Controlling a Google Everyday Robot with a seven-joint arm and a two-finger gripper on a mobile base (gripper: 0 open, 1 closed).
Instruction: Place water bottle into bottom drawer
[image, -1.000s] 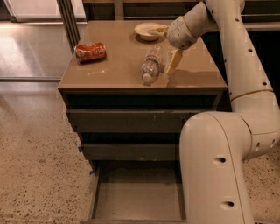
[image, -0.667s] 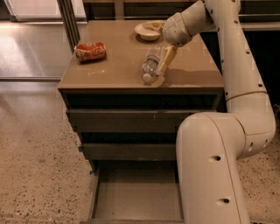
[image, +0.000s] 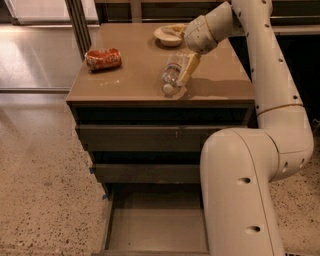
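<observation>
The gripper (image: 185, 74) hangs low over the right half of the counter (image: 125, 82), its tip still above the surface. The jaws are open.

The bottle (image: 172, 75) lies on its side, touching or just beside the gripper on the camera's left. Its long axis runs from the back of the counter toward the front edge, leaning a little to the camera's left. The white cap is at the near end, close to the front edge. The gripper slants down along nearly the same line, so it lies beside the bottle rather than across it. A grasp should close across the narrow width of the bottle, side to side. From here that seems to need only a small shift toward the camera's left and down.

Farther out, a bowl (image: 169, 35) sits at the back of the counter and a red can (image: 103, 58) well off to the left; neither is in the way.

The drawer (image: 150, 232) at the bottom stands pulled out, its floor bare, below and forward of the bottle.
</observation>
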